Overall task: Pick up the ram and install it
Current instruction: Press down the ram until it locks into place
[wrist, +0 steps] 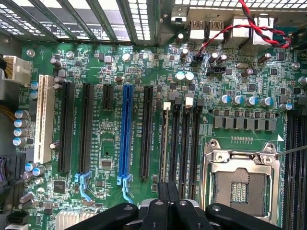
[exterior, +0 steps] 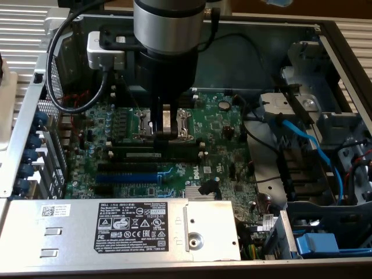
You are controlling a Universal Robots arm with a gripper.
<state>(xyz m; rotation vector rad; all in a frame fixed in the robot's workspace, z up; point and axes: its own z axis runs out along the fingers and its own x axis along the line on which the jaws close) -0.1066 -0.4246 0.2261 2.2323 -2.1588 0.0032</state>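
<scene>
Open PC case (exterior: 26, 110) seen from above, motherboard (exterior: 224, 139) flat inside, arm coming straight down over it. Pincer (exterior: 165, 132) hangs over the board's middle, at the edge of the CPU socket (wrist: 238, 184) and just at 12 o'clock of the black memory slots (exterior: 157, 146) in the exterior view. The ram (exterior: 152, 156) is not in the pincer: it lies lengthwise along one of those slots, at 6 o'clock of the fingertips, white label strip showing, apart from them by about a slot. It looks already dropped into the slot; whether it is fully seated or the end clips are latched, cannot tell. Pincer fingers look pressed together in the wrist view (wrist: 169, 189), nothing visible between them. Likely closed so the tips act as one blunt pusher, judging by the vertical pose over the slot row. Wrist camera looks down along the slots, so the pincer is lined up with their long axis, which suits pressing or checking alignment. Blue slot (exterior: 125, 176) sits at 7 o'clock of the ram, empty, not part of this. Power supply (exterior: 116, 224) at 6 o'clock of the board, well clear of the arm.
</scene>
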